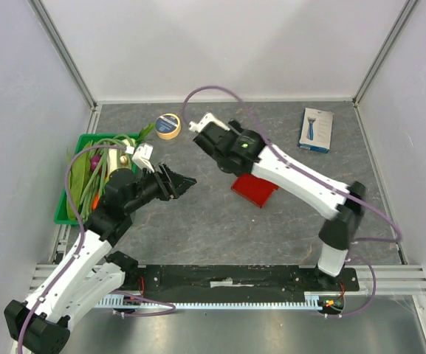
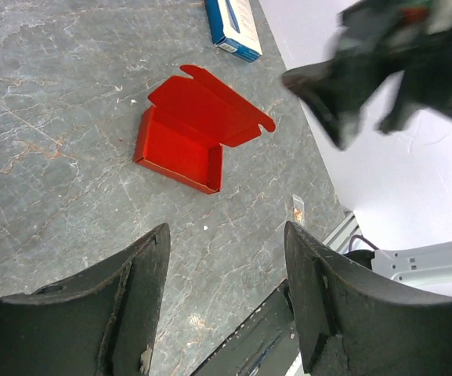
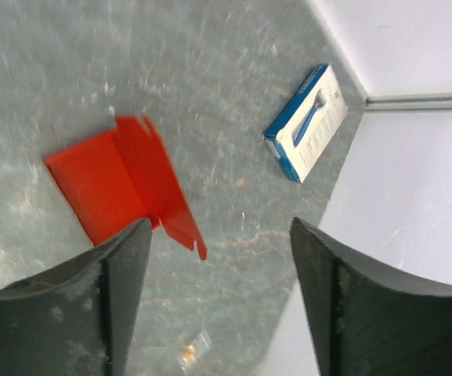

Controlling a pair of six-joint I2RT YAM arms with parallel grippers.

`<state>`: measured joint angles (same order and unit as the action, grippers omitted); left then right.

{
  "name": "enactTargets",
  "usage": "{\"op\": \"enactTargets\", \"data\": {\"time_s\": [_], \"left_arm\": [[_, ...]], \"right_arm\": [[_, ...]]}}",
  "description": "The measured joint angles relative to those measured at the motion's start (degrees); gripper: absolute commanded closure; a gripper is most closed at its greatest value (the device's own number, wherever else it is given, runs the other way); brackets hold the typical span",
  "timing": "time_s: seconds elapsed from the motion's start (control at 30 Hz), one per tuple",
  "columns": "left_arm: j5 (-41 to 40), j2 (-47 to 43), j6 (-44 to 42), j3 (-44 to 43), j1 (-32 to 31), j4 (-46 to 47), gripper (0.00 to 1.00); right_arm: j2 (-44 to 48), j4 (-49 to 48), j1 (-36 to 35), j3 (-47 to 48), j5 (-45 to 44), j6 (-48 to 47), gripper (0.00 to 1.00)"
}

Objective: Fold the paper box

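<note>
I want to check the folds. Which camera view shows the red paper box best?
The left wrist view: the whole paper box lies unhidden, walls raised, flap open. The right wrist view blurs it, a finger covering its edge. The top view hides part under the right arm.

A grey marbled table (image 1: 220,228) carries a partly folded red paper box (image 1: 253,192) near its middle, a white-and-blue box (image 1: 316,130) far right, a tape roll (image 1: 168,126) at the back, and a green bin (image 1: 63,209) of vegetables on the left.
</note>
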<state>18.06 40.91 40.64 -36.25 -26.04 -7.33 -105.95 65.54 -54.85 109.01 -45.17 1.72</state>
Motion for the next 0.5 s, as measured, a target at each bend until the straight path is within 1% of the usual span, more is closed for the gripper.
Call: {"op": "enactTargets", "data": {"time_s": [0.03,0.1,0.23,0.27,0.33,0.47,0.5], "left_arm": [[0.0,0.2,0.0,-0.1,0.0,-0.3,0.34],[0.0,0.9,0.0,-0.6,0.0,-0.4,0.33],[0.0,2.6,0.0,-1.7,0.0,-1.2,0.3],[-0.1,3.1,0.0,-2.0,0.0,-1.5,0.3],[-0.1,4.3,0.0,-2.5,0.0,-2.3,0.29],[-0.2,6.4,0.0,-3.6,0.0,-3.6,0.25],[-0.2,6.7,0.0,-3.8,0.0,-3.6,0.22]], "right_arm": [[2.3,-2.1,0.0,-0.9,-0.3,0.4,0.13],[9.6,-7.8,0.0,-5.9,-1.1,1.4,0.07],[25.7,-15.5,2.2,-16.5,-2.4,3.4,0.02],[29.0,-17.5,4.0,-18.8,-2.6,4.1,0.03],[34.5,-20.6,9.7,-22.9,-2.4,5.3,0.03],[39.3,-23.4,21.5,-30.6,-0.5,6.7,0.03],[39.8,-23.5,23.8,-32.3,0.1,6.8,0.03]]}}
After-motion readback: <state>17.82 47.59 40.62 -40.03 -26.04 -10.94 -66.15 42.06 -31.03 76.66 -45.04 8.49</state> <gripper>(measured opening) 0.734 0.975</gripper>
